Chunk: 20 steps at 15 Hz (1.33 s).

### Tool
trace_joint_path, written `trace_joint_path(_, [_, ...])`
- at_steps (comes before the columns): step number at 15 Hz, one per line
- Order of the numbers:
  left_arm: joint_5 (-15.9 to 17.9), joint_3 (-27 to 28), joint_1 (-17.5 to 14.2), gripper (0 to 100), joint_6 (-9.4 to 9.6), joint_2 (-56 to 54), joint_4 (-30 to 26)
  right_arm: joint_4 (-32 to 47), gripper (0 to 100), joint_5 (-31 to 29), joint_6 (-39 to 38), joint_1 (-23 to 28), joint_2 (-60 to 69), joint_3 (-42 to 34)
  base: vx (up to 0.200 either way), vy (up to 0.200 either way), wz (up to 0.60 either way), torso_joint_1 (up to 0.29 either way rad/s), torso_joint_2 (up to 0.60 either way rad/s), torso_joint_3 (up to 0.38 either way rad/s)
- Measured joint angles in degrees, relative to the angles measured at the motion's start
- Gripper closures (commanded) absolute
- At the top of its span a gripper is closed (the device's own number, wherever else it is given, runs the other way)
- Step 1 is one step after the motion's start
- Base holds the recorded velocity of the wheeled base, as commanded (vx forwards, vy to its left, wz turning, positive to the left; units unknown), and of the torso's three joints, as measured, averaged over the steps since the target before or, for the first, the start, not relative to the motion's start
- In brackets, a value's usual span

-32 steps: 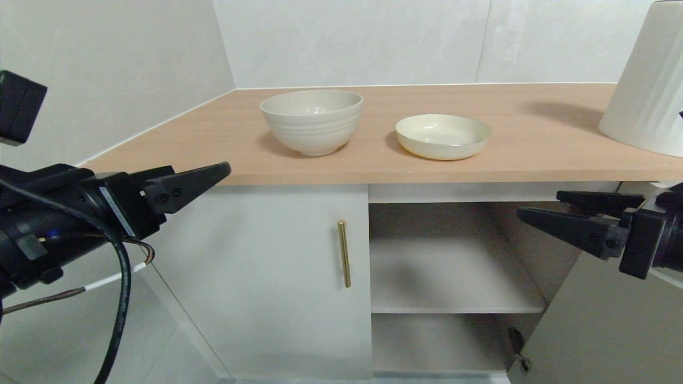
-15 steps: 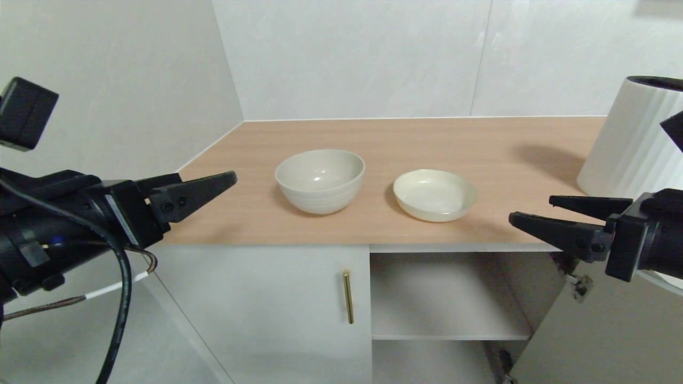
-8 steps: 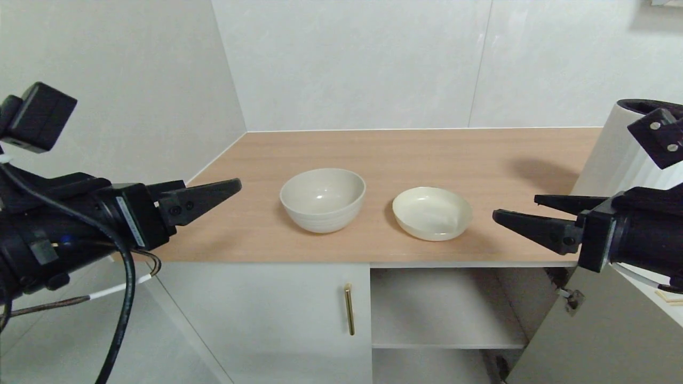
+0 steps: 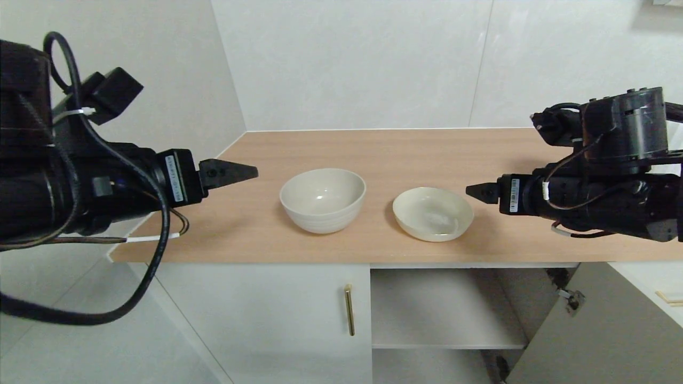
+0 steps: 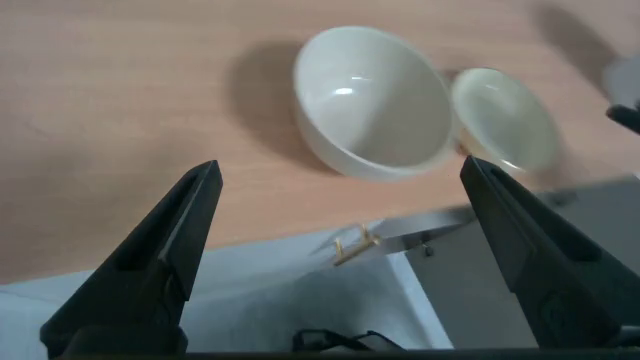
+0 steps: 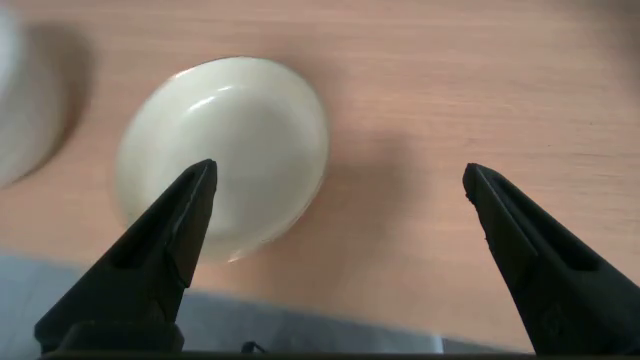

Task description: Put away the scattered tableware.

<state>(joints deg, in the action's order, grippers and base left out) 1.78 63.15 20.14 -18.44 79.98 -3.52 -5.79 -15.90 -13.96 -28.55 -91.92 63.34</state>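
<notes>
- Since nothing is gripped at the moment, both pieces of tableware can be counted as not put away: a deep off-white ribbed ceramic bowl (image 4: 323, 200) and a shallow cream-coloured dish (image 4: 433, 213) are parked side by side near the front edge of the light wooden counter (image 4: 405, 152). They are close together but not touching, as far as can be told.
- Below, the right side of the white cabinet is seen standing open, with a white shelf (image 4: 443, 320) exposed. The left door with the brass bar handle (image 4: 348, 309) is shut. That shelf is probably where the stuff is meant to go, but that's only guessed from the task.
- The left gripper (image 4: 246, 172) is held out over the counter to the left of the deep bowl, with a stretch of counter between them. Its jaws are spread wide, as the left wrist view shows, and nothing is held.
- The right gripper (image 4: 476, 192) is held to the right of the shallow dish, its tip just beside the rim and pointed at it. Its jaws are spread wide too, and nothing is held.
- Key bit for the next move: the dish is found straight ahead of the right jaws and much closer to them than the bowl is to the left ones, so the right arm would be picked as the nearer one.
- Both pieces are round, so no long axis has to be lined up. In the right wrist view the dish is seen off toward one jaw rather than centred in the gap, so a bit of sideways correction would probably be needed before the rim can be pinched.
</notes>
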Motion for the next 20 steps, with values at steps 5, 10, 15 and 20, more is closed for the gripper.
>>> trace_joint_path(5, [-6.1,2.3,0.9,0,-3.61,6.3,0.9,-1.6,0,-7.4,-0.1,-3.3,-2.3,-0.3,0.0,0.0,0.0,0.0,0.0,0.0])
trace_joint_path(10, [-15.1,2.6,5.5,0,-3.36,13.6,8.7,-7.1,0,-7.6,-0.3,-4.0,-2.3,-2.1,0.0,0.0,0.0,0.0,0.0,0.0])
trace_joint_path(15, [-15.7,2.7,5.9,0,-3.34,17.2,10.8,-7.3,0,-7.6,-0.2,-4.1,-1.8,-2.7,0.0,0.0,0.0,0.0,0.0,0.0])
trace_joint_path(20, [-15.7,2.7,5.9,0,-3.34,19.5,11.1,-7.3,0,-7.6,-0.2,-4.7,-1.5,-3.2,0.0,0.0,0.0,0.0,0.0,0.0])
